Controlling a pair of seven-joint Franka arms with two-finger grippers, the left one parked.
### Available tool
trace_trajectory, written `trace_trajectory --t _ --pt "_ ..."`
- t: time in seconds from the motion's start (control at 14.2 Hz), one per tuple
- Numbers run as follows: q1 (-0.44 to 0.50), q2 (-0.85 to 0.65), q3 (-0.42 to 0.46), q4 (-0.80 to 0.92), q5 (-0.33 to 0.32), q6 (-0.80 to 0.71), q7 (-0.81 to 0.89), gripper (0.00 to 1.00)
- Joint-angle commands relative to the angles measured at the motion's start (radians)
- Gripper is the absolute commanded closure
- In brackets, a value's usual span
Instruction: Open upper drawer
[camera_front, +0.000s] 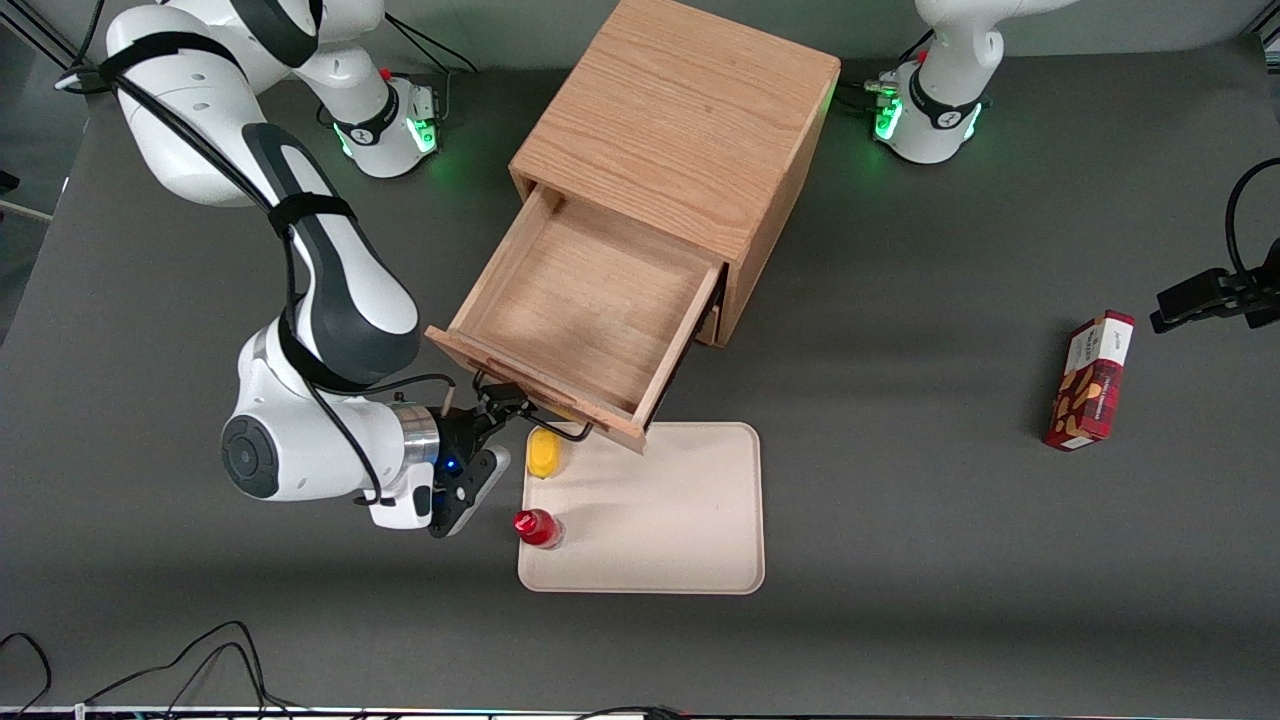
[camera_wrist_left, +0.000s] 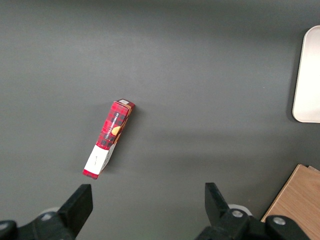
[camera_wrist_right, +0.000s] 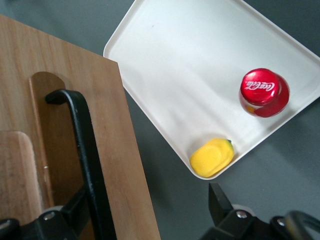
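I see the upper drawer (camera_front: 585, 300) and its cabinet (camera_front: 680, 130) in light oak, the grain plain to read, the finish matt. The drawer's handle (camera_wrist_right: 85, 150) is black wire with a smooth, slightly glossy coat. My gripper (camera_front: 497, 420), beside that handle at the drawer front, looks like black matt plastic. The tabletop (camera_front: 900, 500) is dark grey and matt. The cream tray (camera_front: 680, 530) looks like smooth plastic; the red bottle cap (camera_wrist_right: 262, 89) on it shines.
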Motion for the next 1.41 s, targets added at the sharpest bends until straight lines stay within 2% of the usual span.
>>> trace_trajectory --t 0.0,0.21,0.49,0.7,0.77,0.91,0.98,1.12,1.34 --pt "0.006 0.005 -0.006 0.080 -0.014 -0.036 -0.009 0.00" --pt "0.003 -0.102 -0.006 0.075 -0.014 -0.040 -0.006 0.00" --pt "-0.015 -0.291 -0.010 0.044 -0.014 -0.144 0.016 0.00" --pt "-0.026 -0.467 -0.079 0.003 -0.012 -0.270 0.086 0.00" --pt "-0.022 -0.531 -0.085 -0.014 -0.038 -0.290 0.144 0.00" --pt "-0.013 -0.686 -0.072 -0.092 -0.188 -0.345 0.334 0.00" --pt "-0.011 -0.761 -0.067 -0.132 -0.242 -0.364 0.420 0.00" --pt "-0.023 -0.855 -0.091 -0.167 -0.227 -0.448 0.510 0.00" --pt "-0.023 -0.915 -0.243 -0.189 -0.172 -0.629 0.522 0.00"
